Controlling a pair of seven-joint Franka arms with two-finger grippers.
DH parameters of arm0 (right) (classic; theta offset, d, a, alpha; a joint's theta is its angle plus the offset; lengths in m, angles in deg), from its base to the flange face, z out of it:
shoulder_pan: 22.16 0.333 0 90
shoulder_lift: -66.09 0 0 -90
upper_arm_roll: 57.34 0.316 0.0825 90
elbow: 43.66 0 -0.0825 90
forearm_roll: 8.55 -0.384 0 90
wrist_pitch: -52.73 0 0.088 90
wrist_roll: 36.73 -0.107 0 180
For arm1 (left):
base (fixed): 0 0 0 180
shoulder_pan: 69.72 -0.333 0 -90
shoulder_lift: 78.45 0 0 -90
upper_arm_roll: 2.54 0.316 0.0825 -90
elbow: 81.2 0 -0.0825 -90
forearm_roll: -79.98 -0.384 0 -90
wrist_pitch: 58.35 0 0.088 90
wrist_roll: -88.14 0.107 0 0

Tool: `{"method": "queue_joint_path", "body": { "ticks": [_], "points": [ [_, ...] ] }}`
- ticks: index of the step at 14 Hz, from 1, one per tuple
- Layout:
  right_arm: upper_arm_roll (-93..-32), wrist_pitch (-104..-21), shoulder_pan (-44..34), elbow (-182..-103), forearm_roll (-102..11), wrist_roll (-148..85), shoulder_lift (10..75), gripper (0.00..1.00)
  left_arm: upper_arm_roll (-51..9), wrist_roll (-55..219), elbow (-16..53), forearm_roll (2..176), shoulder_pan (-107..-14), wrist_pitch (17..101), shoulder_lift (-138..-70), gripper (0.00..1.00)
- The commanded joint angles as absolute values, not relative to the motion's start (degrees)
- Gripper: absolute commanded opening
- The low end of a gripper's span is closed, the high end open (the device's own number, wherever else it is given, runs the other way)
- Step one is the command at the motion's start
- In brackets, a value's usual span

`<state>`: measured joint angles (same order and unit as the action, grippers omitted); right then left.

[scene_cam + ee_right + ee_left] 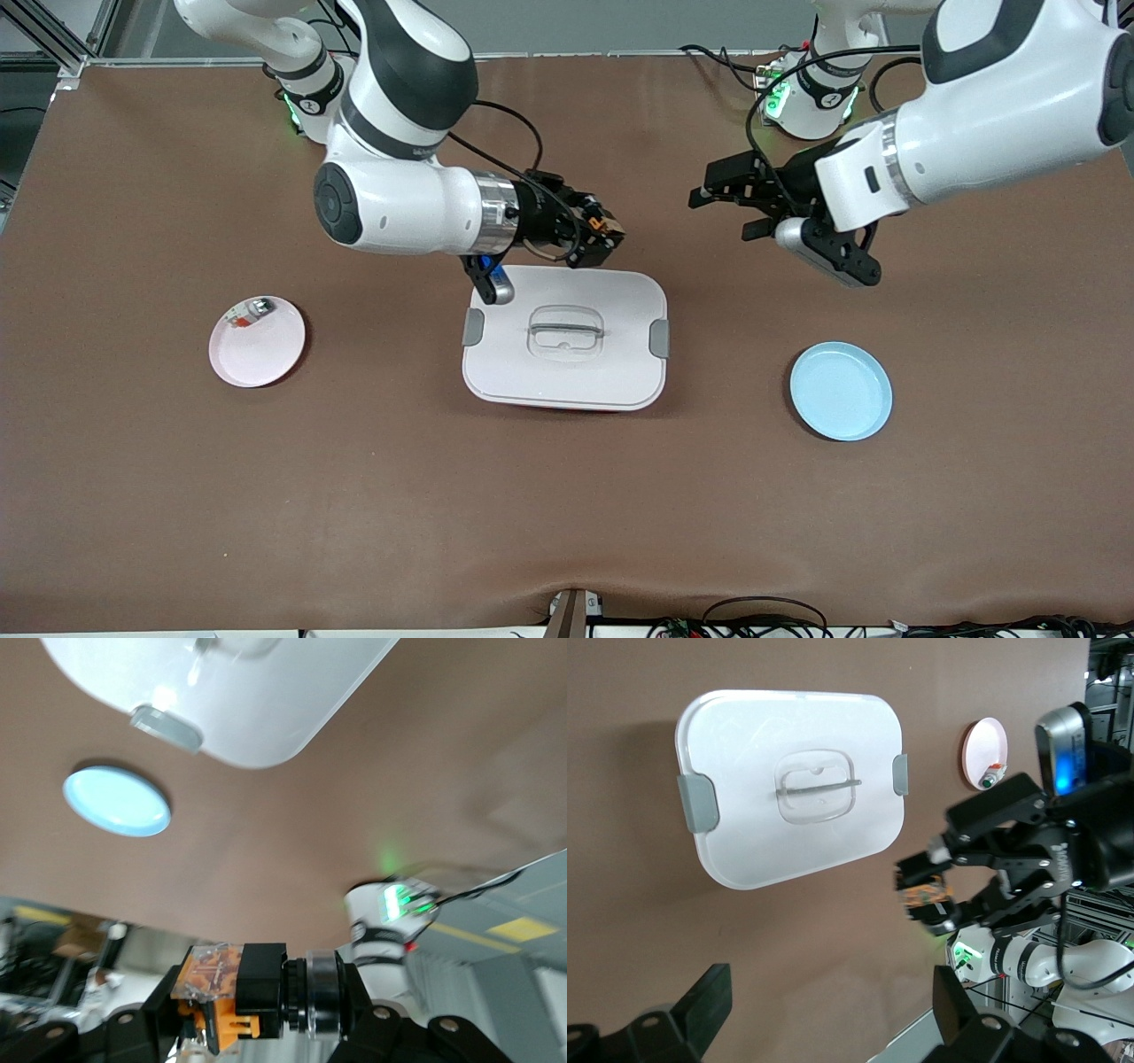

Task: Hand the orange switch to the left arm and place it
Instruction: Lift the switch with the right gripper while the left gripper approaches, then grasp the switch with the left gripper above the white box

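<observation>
Front view: one orange switch (604,229) is clamped in the right gripper (607,236) above one box (567,377); two plates, pink (257,354) and blue (840,391), are counted; the left gripper (722,197) is spread, apparently empty.

A wide counter (567,496) covered in a smooth brown mat fills nearly the whole front view. The mat is plain and matte, with soft creases and a slight ripple along its near edge. At the far edge a pale metal rail (177,60) borders the mat, and a silver framing strut (53,35) crosses diagonally at the corner toward the right arm's end. Past the rail the surface is a flat grey. Black cables (762,616) loop along the near edge, beside a small upright bracket (571,613) at mid-length. Lighting is even and diffuse from overhead, casting only faint, soft shadows on the mat.
</observation>
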<state>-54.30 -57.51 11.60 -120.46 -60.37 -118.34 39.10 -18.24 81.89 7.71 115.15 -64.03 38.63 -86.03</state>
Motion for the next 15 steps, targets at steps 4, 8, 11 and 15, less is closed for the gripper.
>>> {"method": "queue_joint_path", "body": {
  "ticks": [4, 8, 11, 15],
  "points": [
    [-54.88, -68.72, 15.98, -118.19, -67.69, -123.74, 35.42, 0.32, -19.24, 77.77, 15.63, 114.08, -62.95, 45.52, -80.31, 0.9],
    [-54.88, -69.35, 16.34, -117.84, -71.13, -124.01, 34.63, 0.32, -19.15, 74.98, 18.99, 114.25, -63.39, 48.0, -78.8, 0.8],
    [-54.88, -69.35, 16.42, -117.84, -71.13, -124.1, 34.54, 0.32, -19.24, 68.04, 19.69, 114.08, -62.87, 51.15, -78.89, 0.73],
    [-54.88, -69.35, 16.51, -117.75, -71.13, -124.1, 34.54, 0.32, -21.43, 67.32, 23.82, 114.17, -62.95, 59.5, -78.71, 0.71]
  ]
}}
